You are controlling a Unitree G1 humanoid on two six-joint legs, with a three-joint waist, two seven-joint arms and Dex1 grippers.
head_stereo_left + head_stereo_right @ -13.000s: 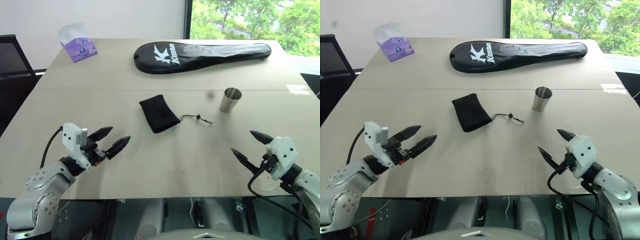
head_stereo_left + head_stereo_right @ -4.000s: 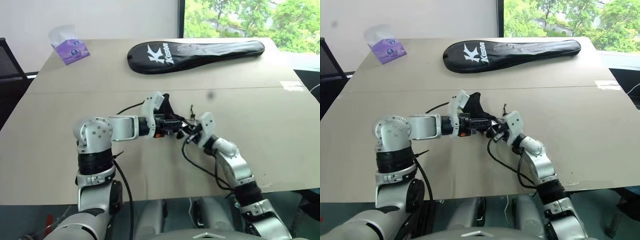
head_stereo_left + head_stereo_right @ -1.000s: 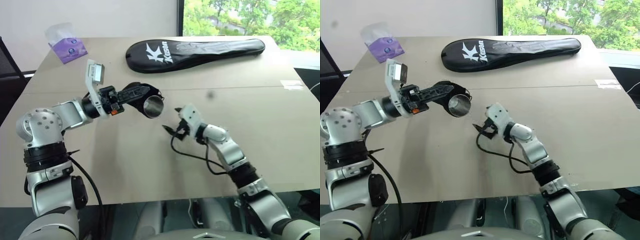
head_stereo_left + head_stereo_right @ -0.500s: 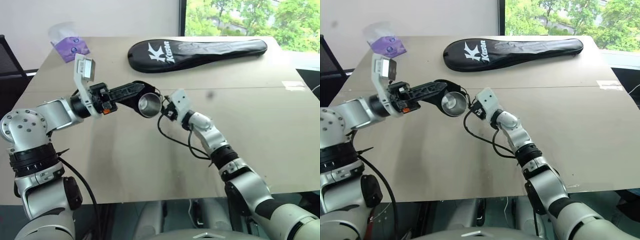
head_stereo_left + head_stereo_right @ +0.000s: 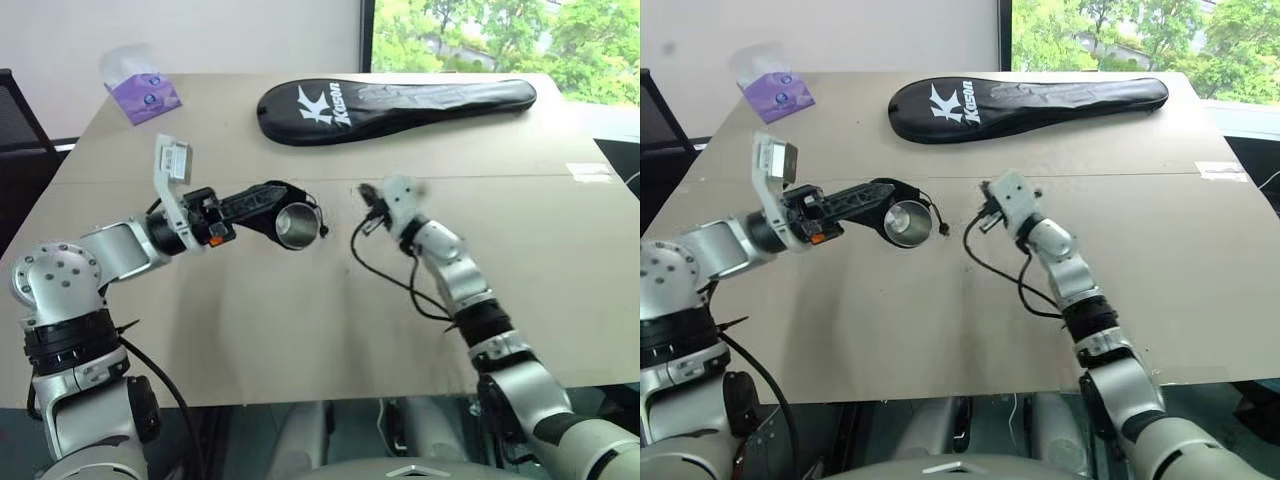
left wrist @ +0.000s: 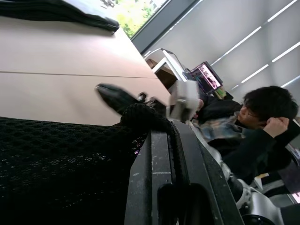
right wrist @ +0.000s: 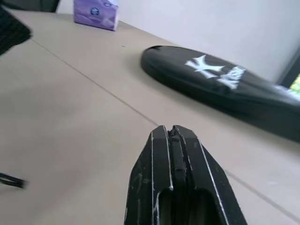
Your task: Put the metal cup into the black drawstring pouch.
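The black drawstring pouch (image 5: 266, 220) hangs above the table (image 5: 300, 330), left of centre, with my left gripper (image 5: 278, 193) shut on its rim. The metal cup (image 5: 297, 224) sits inside the pouch mouth, its shiny open end facing me. The cord's bead (image 5: 323, 230) dangles beside the cup. My right gripper (image 5: 365, 193) is shut a short way to the right of the pouch, apart from it. In the right wrist view its fingers (image 7: 161, 140) are pressed together with nothing clearly between them. The left wrist view shows black pouch fabric (image 6: 61, 159) against my left gripper (image 6: 159, 133).
A long black racket cover (image 5: 395, 100) with white lettering lies across the far side of the table. A purple tissue pack (image 5: 142, 90) sits at the far left corner, a dark chair (image 5: 15, 110) beyond it. A seated person (image 6: 262, 126) shows in the left wrist view.
My right gripper went from open to shut and pulled away from the pouch mouth, up and to the right. The left gripper still holds the pouch with the cup, slightly lower.
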